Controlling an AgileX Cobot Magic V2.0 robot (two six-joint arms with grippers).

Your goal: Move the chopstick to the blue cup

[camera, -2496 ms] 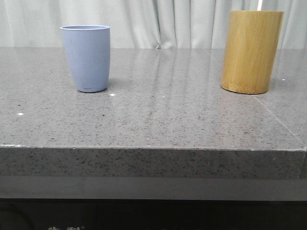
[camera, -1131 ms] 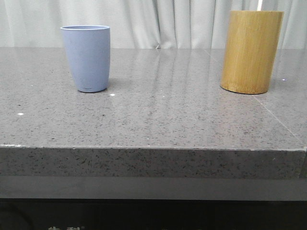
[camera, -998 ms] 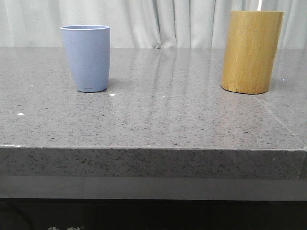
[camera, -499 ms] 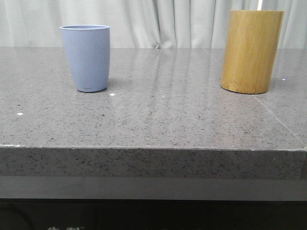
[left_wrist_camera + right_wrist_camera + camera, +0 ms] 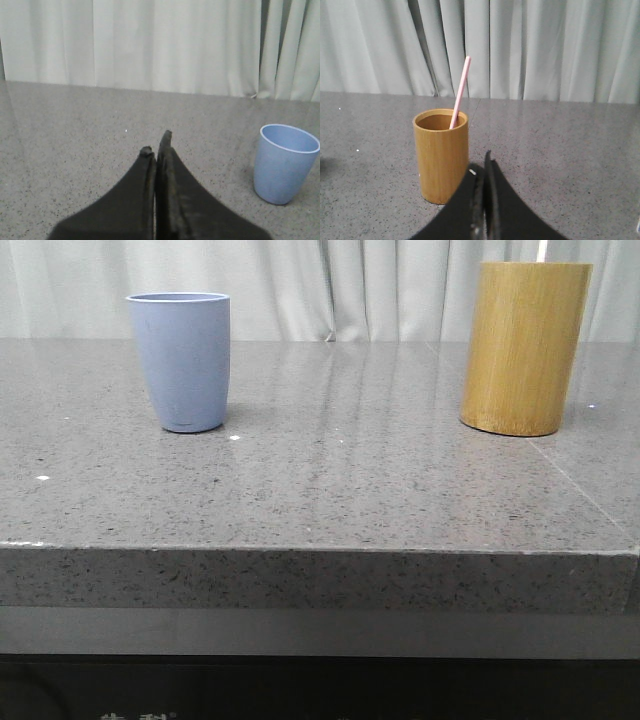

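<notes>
The blue cup (image 5: 182, 360) stands upright at the back left of the grey stone table; it also shows in the left wrist view (image 5: 285, 162). A pale pink chopstick (image 5: 460, 92) leans out of the tan bamboo cylinder (image 5: 441, 155), which stands at the back right in the front view (image 5: 523, 348); there only its tip (image 5: 541, 250) shows. My left gripper (image 5: 157, 144) is shut and empty, short of and to the side of the cup. My right gripper (image 5: 481, 165) is shut and empty, well short of and to the right of the cylinder. Neither gripper shows in the front view.
The grey speckled stone table (image 5: 340, 480) has its front edge near the camera. White curtains (image 5: 350, 285) hang behind it.
</notes>
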